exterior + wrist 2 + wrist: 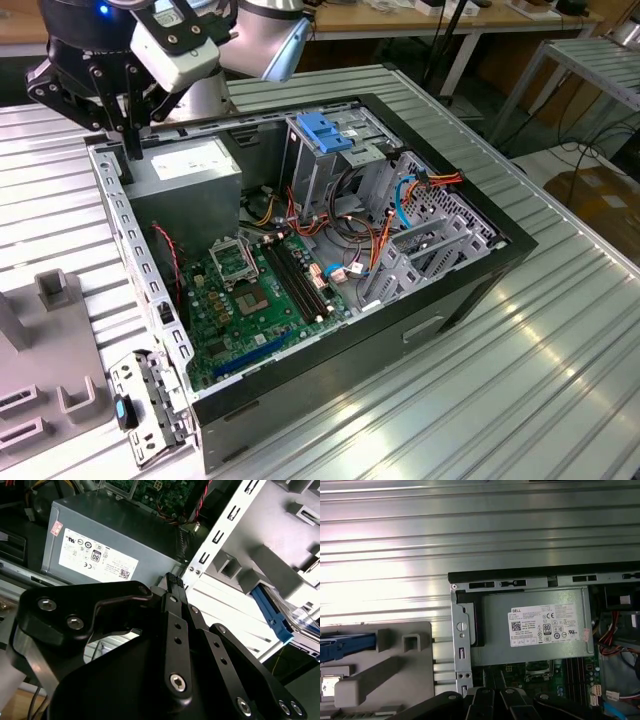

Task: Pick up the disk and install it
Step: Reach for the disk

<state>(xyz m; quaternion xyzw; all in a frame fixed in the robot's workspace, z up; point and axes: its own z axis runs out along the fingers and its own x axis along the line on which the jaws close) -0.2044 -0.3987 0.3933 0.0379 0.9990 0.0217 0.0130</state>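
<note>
Gripper (pixel 172 580): fingers pinched together, empty, above the case edge beside the grey power supply (pixel 115 535). Disk (pixel 345 645) sits in the grey fixture (pixel 395 662), beyond the case wall from the gripper. Judged rigid, dense, shock-sensitive; grasp across its blue rails.

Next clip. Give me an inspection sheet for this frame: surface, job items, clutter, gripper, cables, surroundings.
Surface: ribbed metal table carrying the open computer case.
Job's things: disk, its blue rail visible in the grey fixture beside the case; not held.
Clutter: nothing seen.
Gripper: gripper shut, empty, over the case's edge by the grey power supply.
Cables: red, orange and blue wires inside the case.
Surroundings: other tables; what look like cables on the floor.
</note>
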